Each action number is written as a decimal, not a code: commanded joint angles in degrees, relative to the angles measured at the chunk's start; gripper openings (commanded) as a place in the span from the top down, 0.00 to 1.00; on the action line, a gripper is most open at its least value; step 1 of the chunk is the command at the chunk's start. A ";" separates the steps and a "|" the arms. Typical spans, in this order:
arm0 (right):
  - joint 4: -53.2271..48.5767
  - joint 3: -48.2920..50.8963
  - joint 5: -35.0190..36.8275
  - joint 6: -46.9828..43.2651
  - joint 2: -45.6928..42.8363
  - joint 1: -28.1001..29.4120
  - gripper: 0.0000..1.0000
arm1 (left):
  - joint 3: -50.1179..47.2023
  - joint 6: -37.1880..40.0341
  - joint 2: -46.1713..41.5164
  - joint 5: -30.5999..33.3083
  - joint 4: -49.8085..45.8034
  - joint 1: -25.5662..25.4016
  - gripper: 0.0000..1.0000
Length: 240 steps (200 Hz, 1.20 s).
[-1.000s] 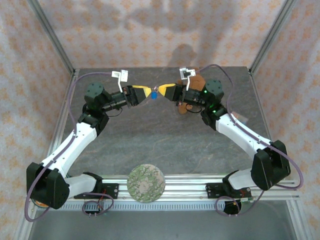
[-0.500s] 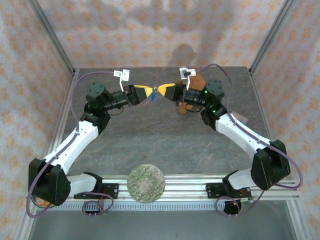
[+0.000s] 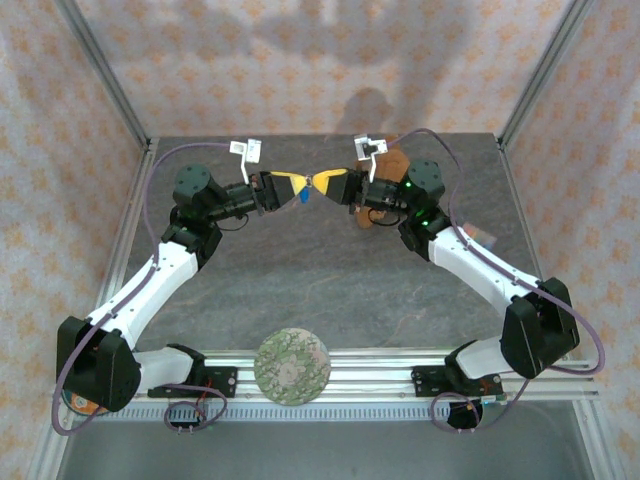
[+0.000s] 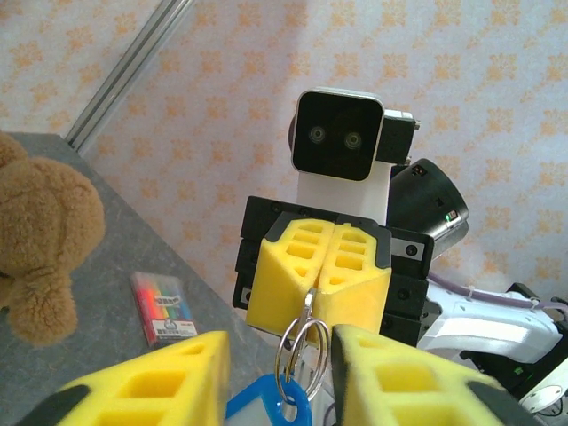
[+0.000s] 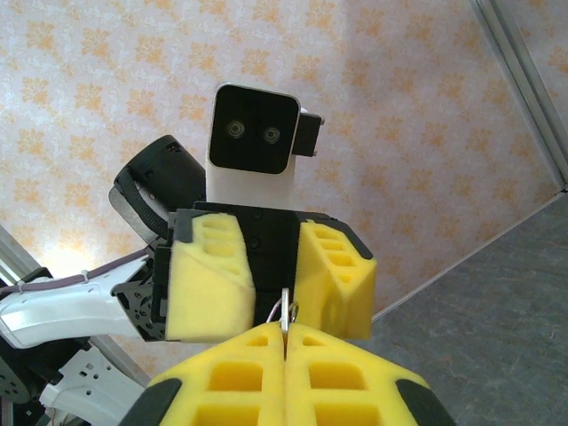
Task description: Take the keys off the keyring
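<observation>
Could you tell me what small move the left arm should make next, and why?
Probably close the left gripper on the blue tag. The right gripper is shut on the top of the keyring, while the left jaws stand apart on either side of ring and tag, gripping nothing. It likely needs a hold before anything can be worked off.

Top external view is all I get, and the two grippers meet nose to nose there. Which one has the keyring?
Observer: In the left wrist view the right gripper is shut on the keyring, pinching its top.
Operator: And the left gripper?
Observer: The left gripper is open, its fingers standing either side of the ring.
Operator: Anything hanging from the ring?
Observer: A blue tag hangs at its bottom, between the left fingers.
</observation>
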<state>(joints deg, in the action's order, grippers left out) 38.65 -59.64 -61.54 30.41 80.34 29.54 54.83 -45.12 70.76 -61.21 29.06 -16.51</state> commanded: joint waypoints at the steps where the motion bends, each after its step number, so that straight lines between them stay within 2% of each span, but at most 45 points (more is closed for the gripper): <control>1: 2.01 -1.82 -0.80 -0.82 -0.48 0.26 1.00 | 1.82 -0.05 0.08 -1.43 2.81 -0.29 0.76; 27: 1.93 -1.54 -0.66 -0.94 -0.68 0.30 1.00 | 1.66 0.11 -0.21 -1.11 2.74 -0.28 0.80; 57: 1.56 -1.27 -0.19 -1.36 -1.00 0.26 1.00 | 1.52 0.12 -0.47 -1.06 3.01 -0.27 0.93; 82: 1.48 -0.76 0.38 -2.01 -1.52 0.26 1.00 | 1.20 0.06 -0.80 -0.75 3.49 -0.27 1.00; 240: 4.44 1.52 3.30 -1.38 -3.23 0.00 1.00 | -2.75 -3.22 -3.22 2.15 9.22 2.01 1.00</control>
<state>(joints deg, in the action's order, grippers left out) 39.48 -58.30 -59.59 28.93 78.98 29.65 52.71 -47.99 69.60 -60.23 34.48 -15.44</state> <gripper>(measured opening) 0.046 0.051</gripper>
